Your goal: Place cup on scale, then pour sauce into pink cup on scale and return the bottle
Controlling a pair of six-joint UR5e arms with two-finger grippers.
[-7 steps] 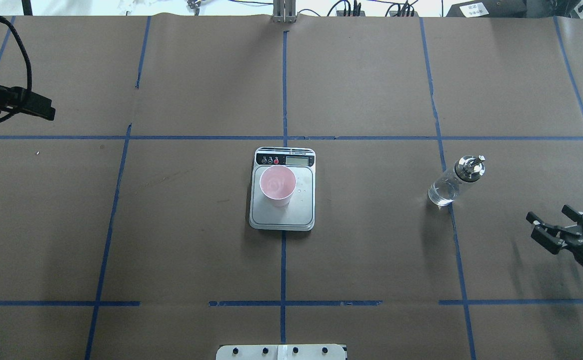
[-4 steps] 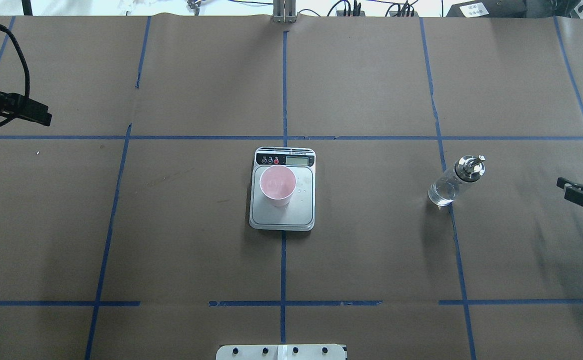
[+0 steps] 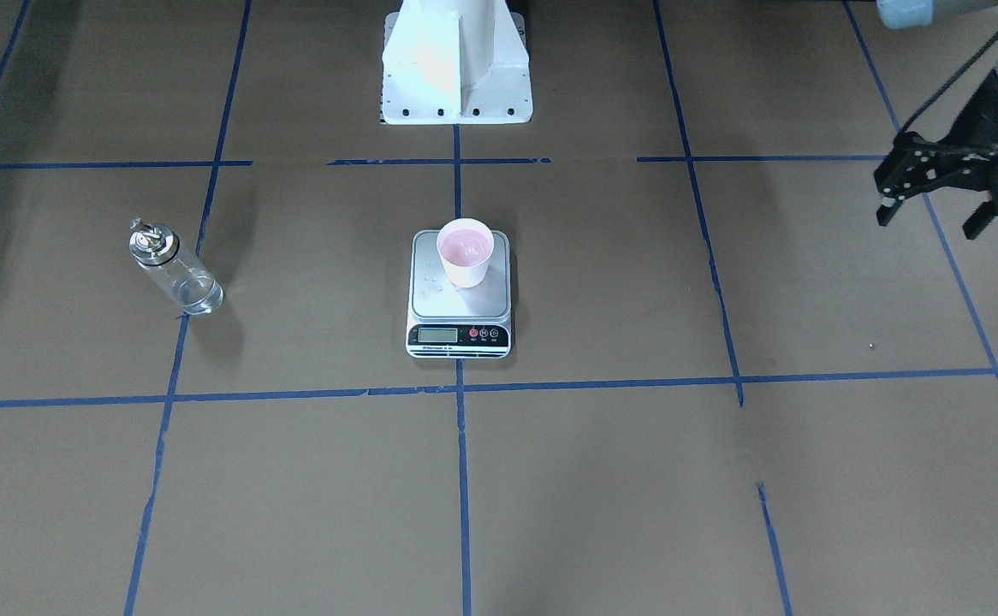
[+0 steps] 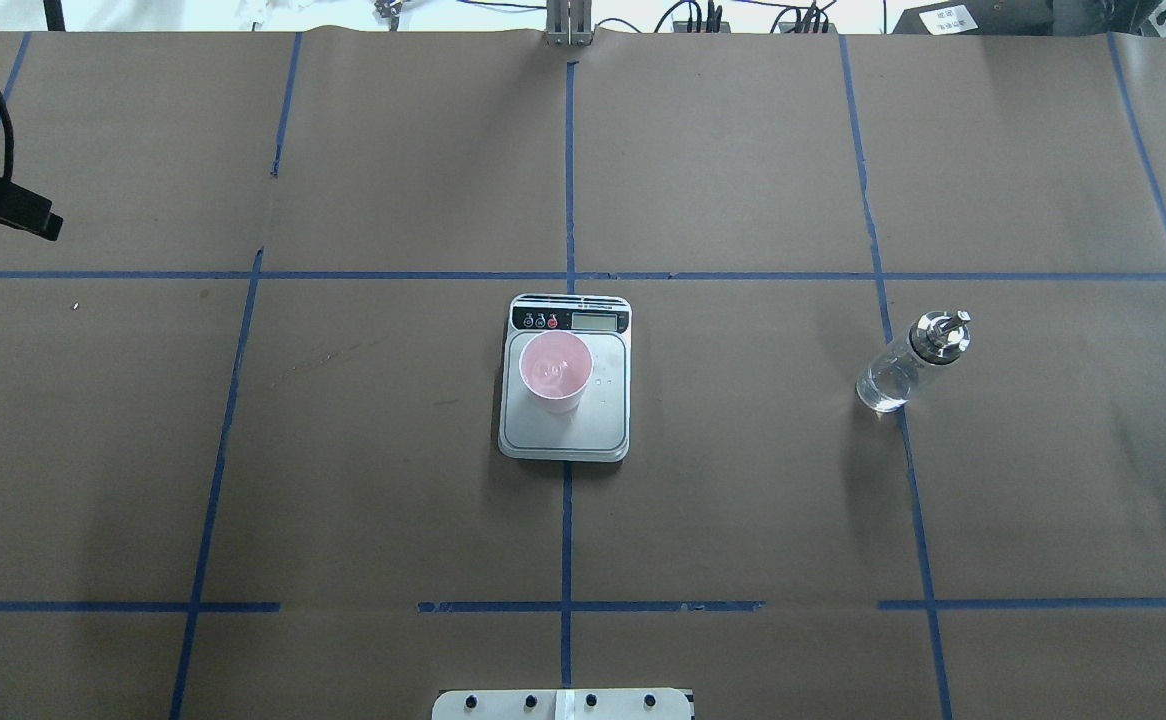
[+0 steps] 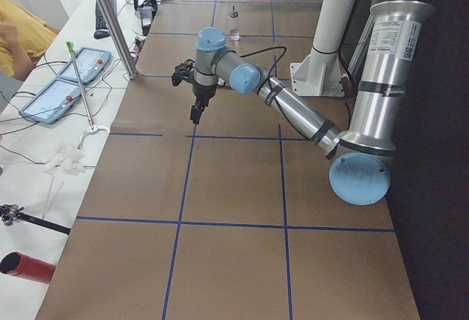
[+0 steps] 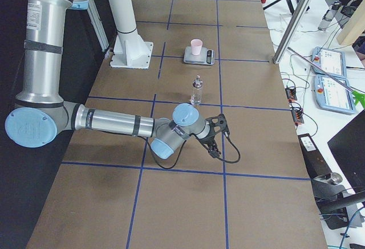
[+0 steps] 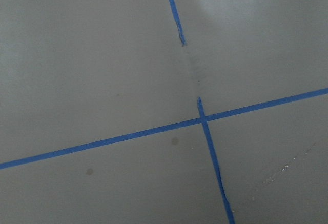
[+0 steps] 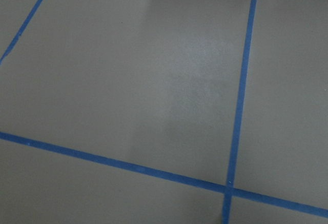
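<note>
The glass bottle [image 4: 905,366] stands at centre right of the overhead view, well apart from the scale [image 4: 565,432] at centre, where the pink cup [image 4: 554,371] sits on the platform. Glass and a shiny metal spout: I judge it rigid, slick and breakable, best gripped around the clear body below the neck. The cup looks light and easily tipped. The left gripper [image 3: 935,201] hangs at the front view's upper right, fingers spread, holding nothing. The right gripper [image 6: 215,134] shows clearly only from the side, open and empty. Against 1 second ago, it has slipped off the overhead view's right edge, while the left has retreated toward the left edge.
</note>
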